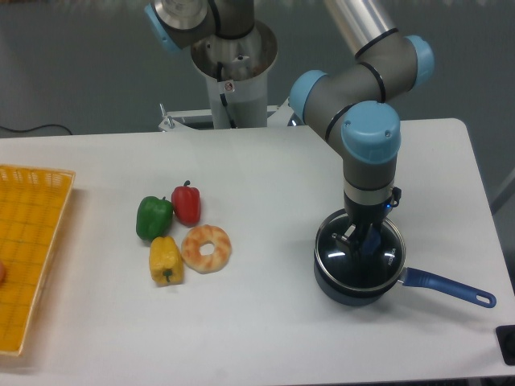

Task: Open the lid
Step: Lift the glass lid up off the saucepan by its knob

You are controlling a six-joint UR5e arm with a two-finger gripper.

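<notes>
The lid (342,261), a clear glass disc with a thin metal rim, lies over the dark blue saucepan (354,293) at the right front of the table. My gripper (362,241) comes straight down onto its middle. The fingers are closed around the blue knob (369,242), which shows only partly between them. The lid looks level and sits at or just above the pan's rim; I cannot tell whether they still touch. The pan's blue handle (447,289) points right.
A green pepper (154,217), a red pepper (187,203), a yellow pepper (166,260) and a ring-shaped pastry (207,248) are grouped left of centre. A yellow basket (32,241) stands at the left edge. The arm's base (233,56) is at the back.
</notes>
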